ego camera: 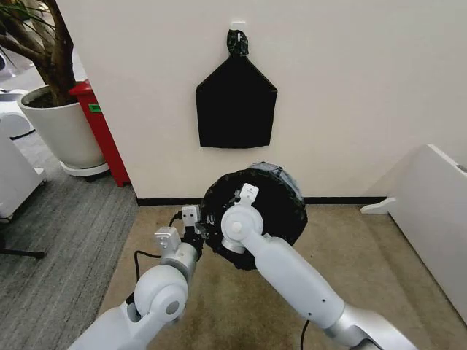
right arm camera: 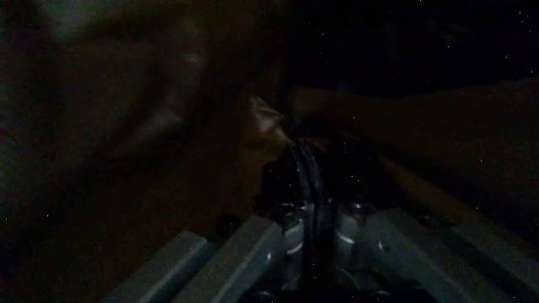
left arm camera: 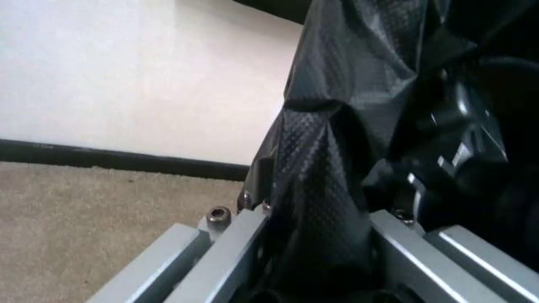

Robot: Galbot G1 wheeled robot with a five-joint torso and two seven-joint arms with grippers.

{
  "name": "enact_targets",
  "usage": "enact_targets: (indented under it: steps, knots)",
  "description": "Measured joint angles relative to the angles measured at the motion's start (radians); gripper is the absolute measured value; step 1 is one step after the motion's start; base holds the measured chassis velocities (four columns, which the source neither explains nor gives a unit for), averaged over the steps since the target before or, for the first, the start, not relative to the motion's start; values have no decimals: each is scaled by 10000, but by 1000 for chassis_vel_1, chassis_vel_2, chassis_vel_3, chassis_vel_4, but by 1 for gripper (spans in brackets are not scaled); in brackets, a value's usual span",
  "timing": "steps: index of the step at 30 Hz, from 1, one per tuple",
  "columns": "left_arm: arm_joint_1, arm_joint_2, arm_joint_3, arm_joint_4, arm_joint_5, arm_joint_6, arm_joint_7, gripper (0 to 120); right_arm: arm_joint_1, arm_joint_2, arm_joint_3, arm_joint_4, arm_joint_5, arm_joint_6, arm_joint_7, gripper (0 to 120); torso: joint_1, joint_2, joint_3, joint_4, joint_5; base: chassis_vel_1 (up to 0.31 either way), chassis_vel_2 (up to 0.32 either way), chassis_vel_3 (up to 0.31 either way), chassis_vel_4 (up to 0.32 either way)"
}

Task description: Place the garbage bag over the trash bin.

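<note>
The glossy black garbage bag (ego camera: 281, 200) is held up open above the tan carpet by the wall. No trash bin is to be seen inside it. My left gripper (ego camera: 207, 229) is at the bag's left edge. In the left wrist view that gripper (left arm camera: 320, 233) is shut on a fold of the garbage bag (left arm camera: 337, 139). My right gripper (ego camera: 246, 195) reaches into the top of the bag. The right wrist view is dark, and there the right gripper (right arm camera: 313, 189) is shut on a thin edge of the garbage bag (right arm camera: 307, 158).
A flat matte black bag (ego camera: 235, 106) hangs on the wall above. A large white plant pot (ego camera: 62, 131) and a red cabinet (ego camera: 106, 135) stand at the left, and a white panel (ego camera: 438, 211) at the right. Open carpet lies in front.
</note>
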Motion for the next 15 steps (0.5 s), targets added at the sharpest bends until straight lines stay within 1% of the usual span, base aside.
enact_targets:
  steps: [5,8,15]
  knots:
    - [-53,27,-68,-3,-67,-2,12,0,-142,-21,149,-233,37,-167,61,0,0,0,0,0,0,0,0,0,0]
    - [-70,78,-140,-77,-141,-2,13,0,-289,104,447,-817,-204,-253,-195,0,0,0,0,0,0,0,0,0,0]
    - [73,154,-193,-204,-157,-2,44,0,-357,275,786,-1459,-918,-214,-859,0,0,0,0,0,0,0,0,0,0]
